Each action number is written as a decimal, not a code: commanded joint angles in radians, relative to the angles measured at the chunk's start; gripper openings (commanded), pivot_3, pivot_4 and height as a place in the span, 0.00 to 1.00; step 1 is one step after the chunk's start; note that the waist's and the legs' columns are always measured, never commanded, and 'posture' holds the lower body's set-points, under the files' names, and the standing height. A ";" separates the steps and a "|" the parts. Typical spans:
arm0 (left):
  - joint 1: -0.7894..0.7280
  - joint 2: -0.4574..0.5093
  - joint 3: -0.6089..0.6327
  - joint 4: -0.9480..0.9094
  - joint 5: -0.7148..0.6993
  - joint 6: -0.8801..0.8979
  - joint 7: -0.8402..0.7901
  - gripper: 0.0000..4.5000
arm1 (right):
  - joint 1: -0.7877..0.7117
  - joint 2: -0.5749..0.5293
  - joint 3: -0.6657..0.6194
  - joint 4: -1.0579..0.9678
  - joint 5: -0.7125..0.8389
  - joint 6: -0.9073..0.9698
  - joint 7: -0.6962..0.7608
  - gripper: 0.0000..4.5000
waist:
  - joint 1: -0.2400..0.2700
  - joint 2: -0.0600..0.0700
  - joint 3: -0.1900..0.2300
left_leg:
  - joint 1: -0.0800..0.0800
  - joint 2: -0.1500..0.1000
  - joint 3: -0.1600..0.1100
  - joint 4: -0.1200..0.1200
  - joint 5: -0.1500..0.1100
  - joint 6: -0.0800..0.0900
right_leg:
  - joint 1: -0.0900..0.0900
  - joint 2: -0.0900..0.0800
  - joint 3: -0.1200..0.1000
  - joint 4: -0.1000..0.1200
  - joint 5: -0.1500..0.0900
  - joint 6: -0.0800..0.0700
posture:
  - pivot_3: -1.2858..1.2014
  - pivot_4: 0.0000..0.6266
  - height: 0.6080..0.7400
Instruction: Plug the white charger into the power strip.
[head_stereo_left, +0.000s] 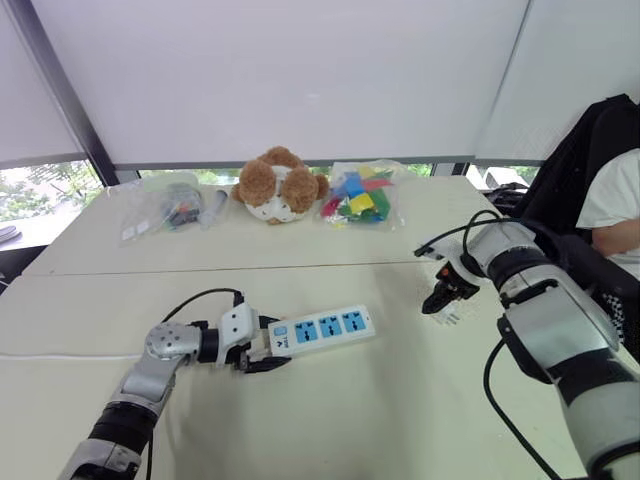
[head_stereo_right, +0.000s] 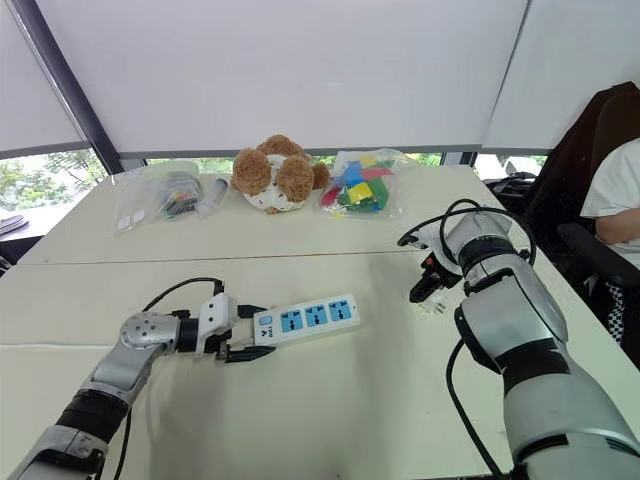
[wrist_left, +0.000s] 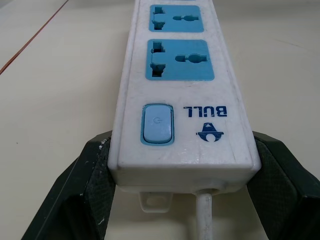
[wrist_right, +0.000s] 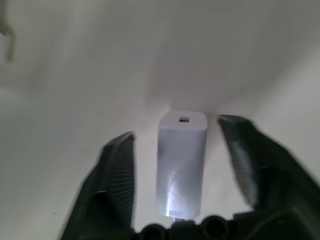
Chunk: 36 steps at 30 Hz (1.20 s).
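The left gripper (head_stereo_left: 268, 349) clamps the switch end of the power strip (head_stereo_left: 325, 328), labelled BULL, on the table (head_stereo_left: 350, 420), while well to its right the right gripper (head_stereo_left: 446, 300), fingers spread, straddles the white charger (wrist_right: 182, 162) lying flat, untouched; closing on it for the pickup seems next.

The only word I can read is the brand name BULL, printed in blue on the white power strip (wrist_left: 182, 95) with a small blue emblem next to it (letters upside down in the left wrist view). The pale blue switch (wrist_left: 157, 123) nearby carries a faint power symbol.
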 joint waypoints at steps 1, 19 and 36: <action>0.051 -0.013 -0.066 -0.003 0.038 0.016 -0.005 0.67 | 0.000 0.007 -0.002 0.001 -0.036 -0.025 0.011 0.24 | -0.001 0.001 -0.001 | 0.000 0.000 0.000 0.000 0.000 0.000 | 0.000 0.000 0.000 0.000 0.000 0.000 | 0.52 0.24 0.99; -0.102 -0.040 -0.077 0.160 0.019 -0.004 -0.132 0.67 | 0.113 -0.153 -0.150 -0.455 0.492 -0.171 0.250 0.16 | 0.022 0.003 -0.003 | 0.001 -0.001 -0.001 0.001 0.000 0.000 | 0.002 0.000 0.000 0.000 0.000 0.000 | 0.52 0.24 0.99; -0.432 -0.063 -0.039 0.617 0.022 -0.142 -0.407 0.67 | 0.680 0.099 -0.548 -1.038 0.817 -0.190 -0.042 0.16 | 0.016 0.002 -0.002 | -0.002 -0.001 -0.007 0.001 0.000 0.000 | 0.001 0.002 -0.002 -0.001 -0.001 0.001 | 0.52 0.24 0.99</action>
